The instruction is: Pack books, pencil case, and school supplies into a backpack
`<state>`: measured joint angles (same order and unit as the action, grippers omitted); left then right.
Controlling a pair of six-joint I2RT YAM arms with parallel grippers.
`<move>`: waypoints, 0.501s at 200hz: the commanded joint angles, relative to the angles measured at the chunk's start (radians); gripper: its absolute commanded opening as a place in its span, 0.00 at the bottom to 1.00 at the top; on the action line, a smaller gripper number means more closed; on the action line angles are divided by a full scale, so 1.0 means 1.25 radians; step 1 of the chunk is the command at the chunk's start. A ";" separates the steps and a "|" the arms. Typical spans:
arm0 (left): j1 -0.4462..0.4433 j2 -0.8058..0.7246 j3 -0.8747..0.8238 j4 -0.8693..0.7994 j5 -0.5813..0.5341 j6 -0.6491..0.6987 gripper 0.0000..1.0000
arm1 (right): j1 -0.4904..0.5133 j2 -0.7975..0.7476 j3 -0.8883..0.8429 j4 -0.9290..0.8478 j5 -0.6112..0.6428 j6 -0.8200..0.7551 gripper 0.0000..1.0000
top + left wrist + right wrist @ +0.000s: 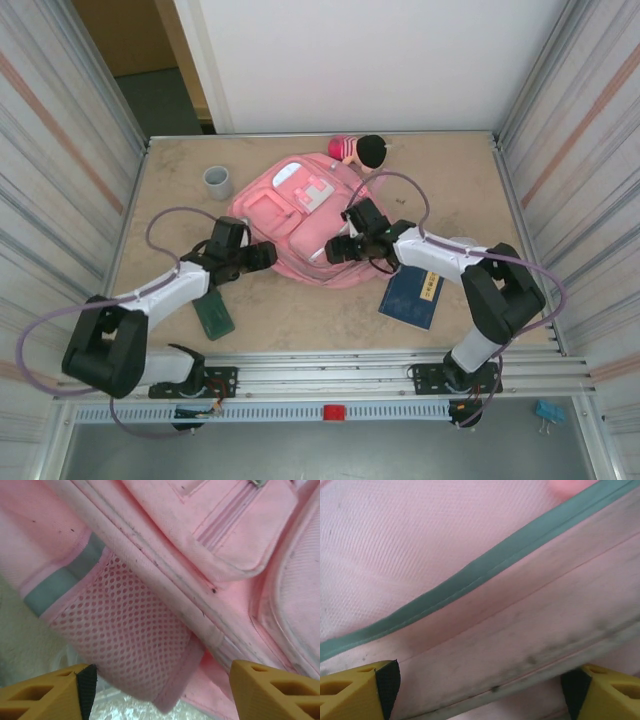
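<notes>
The backpack (290, 225) is pale pink with white trim. It has a pink honeycomb mesh pocket (120, 640) and a grey-green band (470, 575). The book (411, 296) is dark blue with a small pale label. The doll (360, 149) is pink and black, and the cup (218, 182) is grey.

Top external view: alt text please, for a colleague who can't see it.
A pink backpack lies flat at centre, the left pincer and the right pincer at its near corners. A dark blue book lies unpacked right of it; a grey cup and a plush doll sit farther back.
</notes>
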<state>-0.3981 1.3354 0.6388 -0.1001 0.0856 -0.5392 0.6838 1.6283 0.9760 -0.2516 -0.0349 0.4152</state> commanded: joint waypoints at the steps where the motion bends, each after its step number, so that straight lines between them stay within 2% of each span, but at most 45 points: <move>1: 0.011 0.056 0.065 0.055 0.010 0.017 0.73 | 0.071 -0.008 -0.059 0.031 -0.022 0.134 0.85; 33: 0.043 0.149 0.133 0.068 0.021 0.036 0.73 | 0.187 -0.029 -0.066 0.078 -0.001 0.233 0.86; 55: 0.064 0.145 0.148 0.057 0.032 0.036 0.72 | 0.226 -0.074 -0.033 0.046 0.018 0.243 0.88; 79: 0.062 0.062 0.136 0.018 0.052 0.036 0.72 | 0.195 -0.161 -0.013 -0.033 0.037 0.226 0.90; 100: 0.054 -0.014 0.109 -0.007 0.076 0.024 0.72 | 0.090 -0.209 -0.025 -0.065 -0.023 0.210 0.90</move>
<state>-0.3206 1.4380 0.7944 -0.0742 0.1303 -0.5098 0.9234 1.4559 0.9195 -0.2386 -0.0212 0.6624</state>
